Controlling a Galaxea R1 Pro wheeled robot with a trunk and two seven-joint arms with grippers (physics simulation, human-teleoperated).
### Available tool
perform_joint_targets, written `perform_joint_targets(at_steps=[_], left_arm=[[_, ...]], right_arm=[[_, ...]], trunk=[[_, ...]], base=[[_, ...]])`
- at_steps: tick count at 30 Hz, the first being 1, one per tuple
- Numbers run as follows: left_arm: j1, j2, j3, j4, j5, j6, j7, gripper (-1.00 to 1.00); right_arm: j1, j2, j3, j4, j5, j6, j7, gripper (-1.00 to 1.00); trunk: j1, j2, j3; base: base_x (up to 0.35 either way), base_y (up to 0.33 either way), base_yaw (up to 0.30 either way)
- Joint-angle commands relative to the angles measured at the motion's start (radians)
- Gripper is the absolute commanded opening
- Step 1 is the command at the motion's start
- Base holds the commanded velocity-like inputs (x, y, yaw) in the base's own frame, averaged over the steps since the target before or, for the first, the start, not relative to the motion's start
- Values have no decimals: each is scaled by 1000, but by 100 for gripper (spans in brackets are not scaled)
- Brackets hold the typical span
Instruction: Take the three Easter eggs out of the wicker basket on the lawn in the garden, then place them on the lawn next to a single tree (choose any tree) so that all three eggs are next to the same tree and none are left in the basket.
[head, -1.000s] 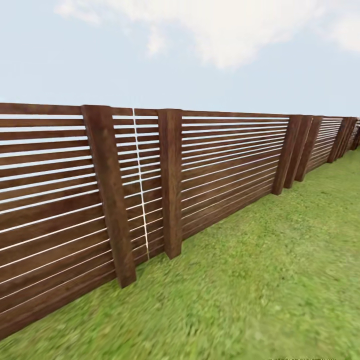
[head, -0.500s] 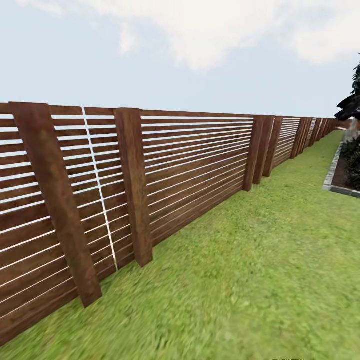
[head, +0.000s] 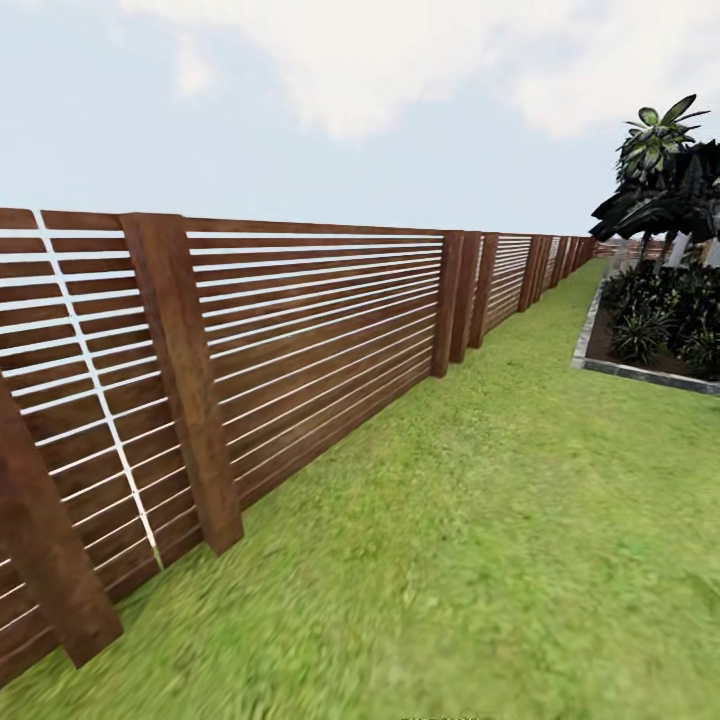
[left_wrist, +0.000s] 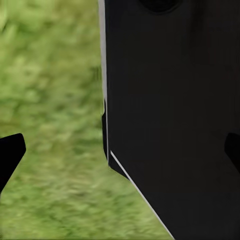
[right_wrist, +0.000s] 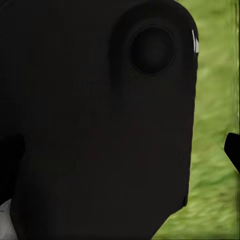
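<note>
Head view: a brown slatted fence runs from the near left away to the far right, bordering the lawn, which takes up the near and right ground. At the far right lies a stone-edged planting bed holding low dark shrubs, with a dark-leaved palm-like plant rising behind it. Neither of these plants answers to the single tree the task calls for.

The Easter eggs, the wicker basket and a suitable tree do not appear in any view; their position cannot be stated from these pictures.

Left wrist view: the left gripper shows two dark fingertips at opposite edges of the picture, so the jaws stand wide apart with nothing between them; a black part of the robot's own body lies beyond, over grass. Right wrist view: of the right gripper one dark tip shows at the edge; whether the jaws are apart or together I cannot tell.

Judgement: the step in hand is travel and search, with no egg yet held. The next move calls for turning the base or head away from the fence toward the open lawn until the basket comes into sight
</note>
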Motion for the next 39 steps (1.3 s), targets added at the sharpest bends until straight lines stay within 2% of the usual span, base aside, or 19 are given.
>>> perform_joint_targets(at_steps=[1, 6, 19, 39], left_arm=[[0, 0, 0, -2, 0, 0, 0, 100], [0, -18, 2, -2, 1, 5, -2, 100], [0, -19, 4, -2, 6, 3, -7, 100], [0, -18, 3, -2, 5, -2, -5, 100]], right_arm=[[-1, 0, 0, 2, -4, -6, 2, 100], [-1, 0, -1, 2, -4, -6, 2, 100], [-1, 0, -2, 2, -4, -6, 2, 100], [-1, 0, -2, 2, -5, -7, 3, 100]], trunk=[[0, -1, -1], [0, -1, -1], [0, -1, -1], [0, -1, -1]], base=[[3, -323, -283], [1, -324, -279], [-30, -280, -262], [-289, -145, -256]])
